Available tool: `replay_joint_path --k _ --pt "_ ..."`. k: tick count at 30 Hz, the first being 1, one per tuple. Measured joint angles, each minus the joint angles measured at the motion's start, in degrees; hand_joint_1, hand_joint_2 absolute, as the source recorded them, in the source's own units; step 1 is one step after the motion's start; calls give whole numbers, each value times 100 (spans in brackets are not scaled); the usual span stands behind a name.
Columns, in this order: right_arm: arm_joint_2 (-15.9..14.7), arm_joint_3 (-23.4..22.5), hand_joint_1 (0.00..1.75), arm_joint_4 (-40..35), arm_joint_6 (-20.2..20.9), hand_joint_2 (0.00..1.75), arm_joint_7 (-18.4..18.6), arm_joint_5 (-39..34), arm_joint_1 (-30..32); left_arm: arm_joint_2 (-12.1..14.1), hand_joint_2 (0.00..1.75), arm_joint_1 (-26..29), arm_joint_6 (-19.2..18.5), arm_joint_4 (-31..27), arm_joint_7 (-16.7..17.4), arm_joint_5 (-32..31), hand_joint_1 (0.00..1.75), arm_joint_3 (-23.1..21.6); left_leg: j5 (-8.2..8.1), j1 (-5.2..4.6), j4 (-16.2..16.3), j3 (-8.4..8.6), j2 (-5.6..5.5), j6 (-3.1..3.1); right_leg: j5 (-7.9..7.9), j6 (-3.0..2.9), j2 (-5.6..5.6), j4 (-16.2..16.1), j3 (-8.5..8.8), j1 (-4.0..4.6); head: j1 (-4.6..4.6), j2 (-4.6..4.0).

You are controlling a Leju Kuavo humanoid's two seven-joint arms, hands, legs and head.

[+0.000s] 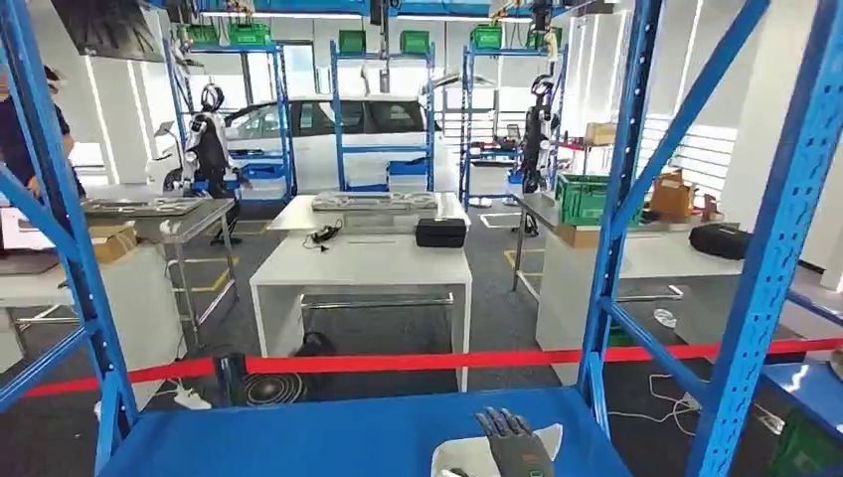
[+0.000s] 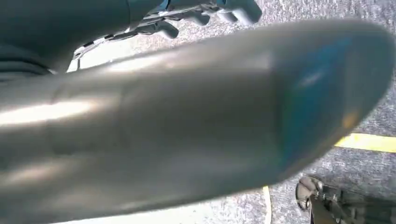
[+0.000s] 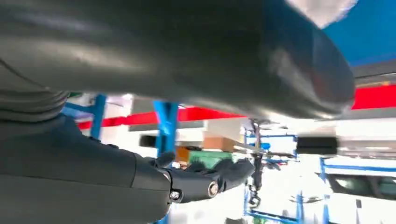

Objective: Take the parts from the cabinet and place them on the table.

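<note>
A flat white part (image 1: 459,458) lies on the blue cabinet shelf (image 1: 328,437) at the bottom of the head view. My right hand (image 1: 515,442) reaches in over it, its dark fingers spread on top of the part's right side. In the right wrist view the thick thumb of my right hand (image 3: 154,177) lies close to the white part (image 3: 322,8) and the blue shelf (image 3: 369,32), while the fingers (image 3: 210,179) stretch out with nothing between them and the thumb. My left hand (image 2: 187,116) hangs over grey floor, holding nothing, fingers (image 2: 210,14) loosely apart.
Blue cabinet uprights (image 1: 616,199) and diagonal braces (image 1: 785,229) frame the shelf on both sides. Beyond it run a red barrier tape (image 1: 398,362) and white tables (image 1: 363,263). A person (image 1: 20,129) stands at the far left. Other robots (image 1: 207,134) and a white car stand behind.
</note>
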Motion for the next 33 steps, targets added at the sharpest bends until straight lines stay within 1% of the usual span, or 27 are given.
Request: replay_joint_path --k 1,2,3,5,6,7,8,9,10,11,12,13,14,15,17,19,21,24,27,32,33 --pt "0 -2 0 -48 -7 0 0 0 -1 -11 0 2 0 0 9 -2 0 7 8 46 -55 48 2 44 -44 52 -7 8 9 0 0 0" --pt "0 -2 0 -77 -31 0 -13 0 -10 -7 0 5 7 -2 7 -2 0 13 -8 54 -70 82 3 75 -109 73 -42 148 -38 -6 7 0" --pt "2 -2 0 -109 -61 0 -54 -2 -30 0 0 -1 11 -6 7 -2 0 15 -22 56 -71 93 4 103 -258 96 -59 471 -212 -6 20 0" --pt "44 -2 0 -182 -103 0 -140 -2 -30 -4 0 -6 26 -9 7 -2 0 15 -48 43 -69 101 8 135 -647 124 -60 1479 -800 -12 22 0" --pt "79 -2 0 -225 -96 0 -166 -4 -29 -4 0 -6 33 -7 15 -2 0 17 -61 37 -67 108 10 137 -699 122 -60 1823 -1030 -10 22 0" --pt "110 -2 0 -280 -81 0 -175 -7 -30 -4 0 -5 44 -7 26 -4 0 22 -79 35 -65 130 9 136 -579 114 -61 1876 -1138 -11 24 0" --pt "149 -2 0 -354 -61 0 -175 -22 -31 -7 0 -2 50 -7 33 -7 0 26 -105 35 -65 165 7 125 -333 99 -62 1636 -1080 -10 26 0" --pt "182 -2 0 -438 -41 0 -175 -37 -33 -7 0 -3 55 -9 40 -11 0 26 -137 35 -63 214 5 110 -5 79 -63 1196 -901 -9 24 0" --pt "212 -2 0 -563 -20 0 -173 -53 -37 -9 0 -6 59 -9 42 -22 0 26 -180 35 -63 279 3 88 370 43 -65 571 -635 -7 26 0" --pt "238 0 0 -652 9 0 -168 -68 -33 -11 0 0 59 -7 44 -26 0 28 -215 39 -64 299 4 65 482 -3 -76 196 -485 7 26 0" --pt "282 15 0 -736 48 0 -153 -83 -40 -18 0 -14 61 -7 50 -28 0 33 -217 10 -57 290 3 30 439 -32 -72 164 -442 64 6 -2" --pt "315 28 0 -824 94 0 -131 -101 -23 -9 0 -27 70 -9 59 -39 0 35 -228 -3 -18 259 -13 26 343 -46 -66 -30 -349 22 18 2" --pt "341 35 0 -894 105 0 -116 -105 8 -7 0 -22 74 -9 61 -44 0 35 -222 6 -48 262 -13 34 365 10 -66 1 -366 33 17 2" --pt "341 39 0 -958 109 0 -98 -105 31 -7 0 -7 74 -9 61 -44 0 37 -217 6 -66 272 -10 25 348 -20 -61 -2 -364 42 13 0" --pt "376 42 0 -1056 116 0 -90 -114 38 -15 0 3 76 -4 79 -44 0 39 -213 6 -104 297 7 18 343 -29 -43 -3 -368 41 7 2" --pt "398 48 0 -1130 116 0 -92 -114 40 -17 0 -9 77 -4 79 -44 0 39 -210 6 -130 316 6 12 327 -53 -45 -3 -364 42 11 2" --pt "411 50 0 -1180 118 0 -92 -114 42 -17 0 -10 77 -7 77 -46 0 39 -206 6 -154 325 4 -22 321 -67 -47 -3 -363 42 11 2" --pt "420 52 0 -1222 135 0 -13 -112 72 -15 0 -9 76 -7 55 -46 0 44 -205 6 -167 332 5 -36 315 -81 -47 -2 -362 43 9 0" --pt "422 57 0 -1222 149 0 81 -101 150 -17 0 -8 76 -7 33 -46 0 44 -206 6 -169 332 3 -48 314 -83 -51 -2 -358 43 9 2" --pt "422 61 0 -1222 184 0 140 -101 243 -15 0 -3 77 -7 57 -52 0 46 -206 0 -167 332 4 -48 316 -83 -51 -9 -349 42 9 2" --pt "422 61 0 -1218 212 175 142 -103 260 -15 0 -1 77 -7 61 -59 0 46 -206 -2 -166 332 4 -48 316 -82 -51 -11 -348 41 9 2"
